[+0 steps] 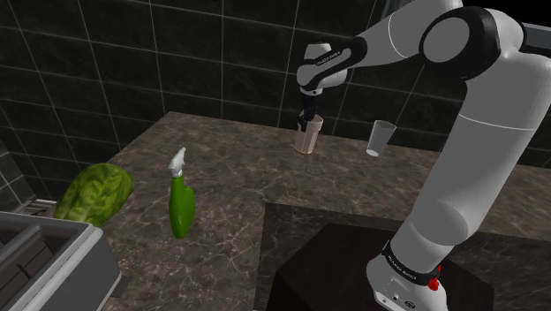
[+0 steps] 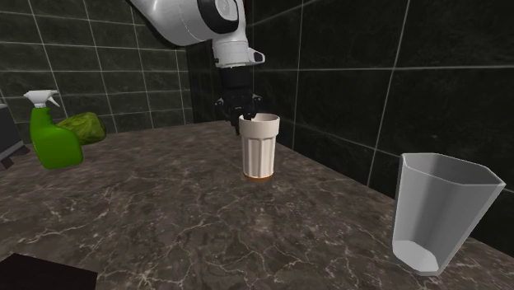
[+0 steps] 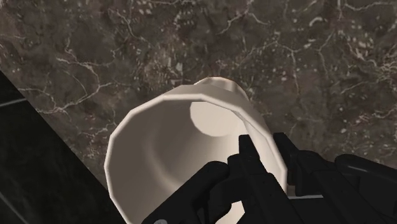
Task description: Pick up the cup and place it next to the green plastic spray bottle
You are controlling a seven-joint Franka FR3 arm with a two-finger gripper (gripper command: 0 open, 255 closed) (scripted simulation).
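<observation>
Hand (image 3: 267, 147) comes down on the cup (image 3: 165, 146) from above. Its 2 black fingers (image 3: 248, 153) straddle 1 side of the rim, 1 inside and 1 outside. No gap shows on either side of the wall, so I read it as clamped on the cup. Seen also in the second exterior view, hand (image 2: 239, 111) at the far side of the rim. The cup (image 2: 261, 148) is cream and ribbed with an orange-brown foot. It stands upright with its base on the worktop (image 2: 165, 206), close to the back edge along the dark tiled wall. Lift not yet begun, by my judgement. A rim pinch is off-centre, so the cup may swing or slip. Raise it straight and slowly, keep the hand vertical, and confirm the foot clears the worktop before any sideways travel. A clear tumbler (image 1: 380, 139) stands near the cup along the same back edge, on the side away from the route, and should be no hindrance. The green spray bottle (image 1: 181, 203), with a white trigger head, stands upright well apart from the cup, out in the open middle of the worktop and nearer its front edge. A leafy green head (image 1: 95, 193) lies beyond the bottle, toward the worktop's end. Best landing spot looks like the bare stone on the bottle's cup-facing side, just beside it and not touching. Lower until the foot sits flat, then let go, so the bottle is not nudged over.
</observation>
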